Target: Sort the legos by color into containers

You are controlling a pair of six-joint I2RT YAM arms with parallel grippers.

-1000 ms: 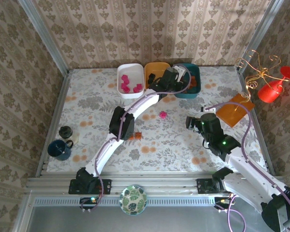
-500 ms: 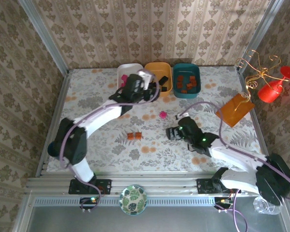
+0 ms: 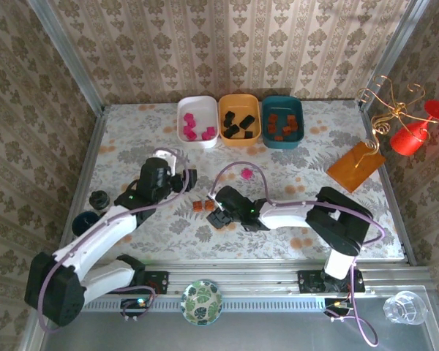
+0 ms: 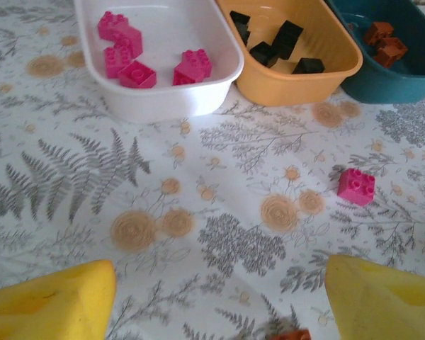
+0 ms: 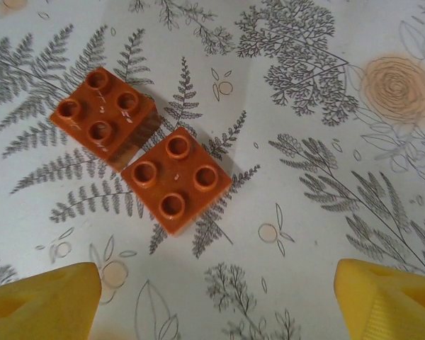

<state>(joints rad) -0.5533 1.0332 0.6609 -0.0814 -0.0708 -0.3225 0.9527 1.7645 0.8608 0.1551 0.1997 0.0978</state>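
From above: three trays side by side at the far end of the flowery table (image 3: 124,139). In the white tray (image 3: 205,108), pink legos (image 3: 192,132); in the orange-yellow tray (image 3: 240,100), black legos (image 3: 243,121); in the teal tray (image 3: 282,102), orange-brown legos (image 3: 287,129). One loose pink lego (image 3: 246,173) out on the table near the middle. Closer to the front, two orange-brown legos (image 3: 203,205) snug against each other. Left pincer (image 3: 184,175) just up and left of that pair, right pincer (image 3: 218,213) right beside it on the other side. From the left wrist: two yellow fingers (image 4: 49,301) far apart at the bottom, nothing between them but table and the edge of an orange-brown lego lying on it, so left pincer apart and holding nothing. Straight ahead, the three trays with their legos inside, and the loose pink lego (image 4: 356,185) off to the right, well short of the trays. From the right wrist: two more yellow fingers (image 5: 42,301) wide apart at the bottom, so right pincer apart too, gripping nothing. Just ahead of them, the two orange-brown legos (image 5: 176,177) flat on the table, bumps up, four round bumps on each, well clear of both fingers.
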